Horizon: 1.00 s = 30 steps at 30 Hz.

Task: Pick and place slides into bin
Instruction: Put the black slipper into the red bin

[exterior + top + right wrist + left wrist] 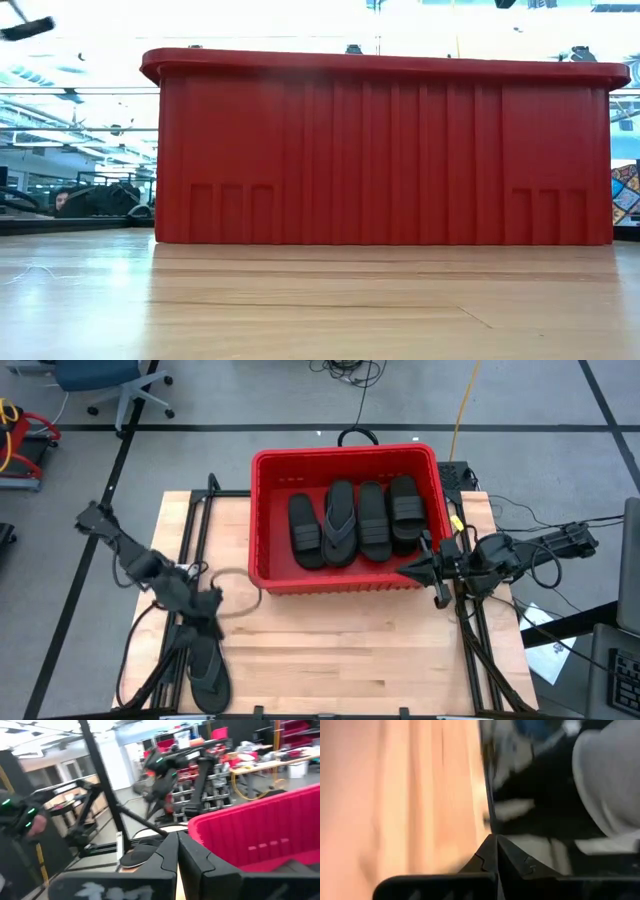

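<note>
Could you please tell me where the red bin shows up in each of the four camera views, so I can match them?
High view: the red bin sits top centre on the wooden table, with four sandals inside.
Low view: its front wall fills most of the picture.
Left wrist view: not in it.
Right wrist view: its corner is at the right, beyond the shut fingers.
Shared landmark: the bin's thick rim.

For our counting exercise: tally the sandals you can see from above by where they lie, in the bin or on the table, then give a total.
Sandals in the bin: 4 ()
Sandals on the table: 1 ()
Total: 5
</note>
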{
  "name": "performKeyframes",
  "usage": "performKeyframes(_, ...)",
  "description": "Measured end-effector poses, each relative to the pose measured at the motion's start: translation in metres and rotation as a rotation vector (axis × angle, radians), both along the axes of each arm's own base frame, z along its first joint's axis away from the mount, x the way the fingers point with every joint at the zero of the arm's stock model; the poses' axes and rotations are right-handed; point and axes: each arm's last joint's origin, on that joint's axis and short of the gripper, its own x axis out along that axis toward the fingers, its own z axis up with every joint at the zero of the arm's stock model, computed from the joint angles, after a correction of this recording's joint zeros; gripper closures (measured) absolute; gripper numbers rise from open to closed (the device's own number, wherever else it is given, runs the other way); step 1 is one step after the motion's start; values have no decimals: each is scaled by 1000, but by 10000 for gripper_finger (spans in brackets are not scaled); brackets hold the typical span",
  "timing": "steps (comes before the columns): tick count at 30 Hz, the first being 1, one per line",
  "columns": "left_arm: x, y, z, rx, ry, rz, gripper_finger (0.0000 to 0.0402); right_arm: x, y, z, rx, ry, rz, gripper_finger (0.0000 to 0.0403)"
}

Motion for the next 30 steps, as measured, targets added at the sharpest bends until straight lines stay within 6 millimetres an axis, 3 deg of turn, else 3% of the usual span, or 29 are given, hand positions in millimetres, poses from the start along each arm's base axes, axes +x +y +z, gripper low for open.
performKeyframes(5, -13, -24, -38, -145, 379, 42, 398, 0, 0, 0, 10, 2, -13, 403)
performKeyframes(9, -19, -44, -50, -282, 439, 117, 373, 0, 0, 0, 10, 3, -13, 403)
performKeyframes(12, -22, -56, -54, -349, 426, 201, 332, 0, 0, 0, 10, 3, -13, 403)
performKeyframes(24, -21, -73, -91, -361, 710, 476, 113, 0, 0, 0, 10, 3, -8, 403)
performKeyframes(30, -20, -76, -96, -360, 744, 520, 59, 0, 0, -3, 1, 33, -5, 403)
